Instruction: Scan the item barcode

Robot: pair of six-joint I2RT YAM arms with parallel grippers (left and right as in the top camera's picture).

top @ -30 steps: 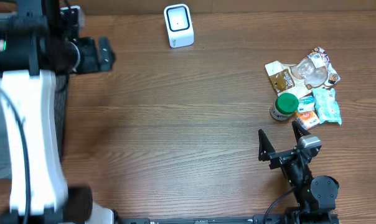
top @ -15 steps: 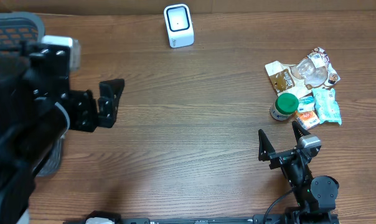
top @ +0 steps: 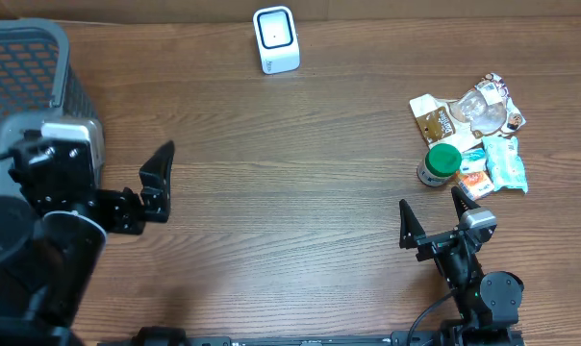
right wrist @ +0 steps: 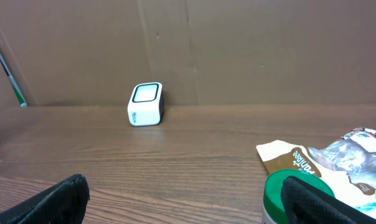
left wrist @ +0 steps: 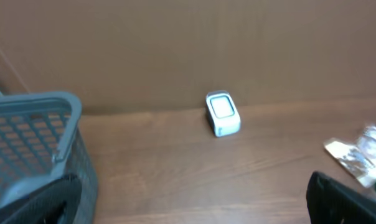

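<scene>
Far to the left of the white scanner (top: 276,38), at the table's back corner, stands a grey mesh basket (top: 26,58). Nearer the front than the scanner and still well to its left, the left gripper (left wrist: 189,193) hangs over bare wood with its jaws spread wide and nothing between them; its wrist view looks toward the scanner. The scanner itself stands upright at the back edge of the wooden table (top: 290,192), close to the brown cardboard wall (right wrist: 269,50), its pale window turned toward the arms. To the right of the scanner, at the front edge, the right gripper (top: 429,197) is likewise fully parted and empty, its fingers pointing back across the table. Farthest right of the scanner, well apart from it, lies the pile of goods: a green-lidded jar (top: 441,163) upright on the side nearest the scanner, close in front of the right gripper, a brown packet (top: 431,120) behind the jar, then a clear crinkled bag (top: 485,104) and a teal pouch (top: 507,161).
</scene>
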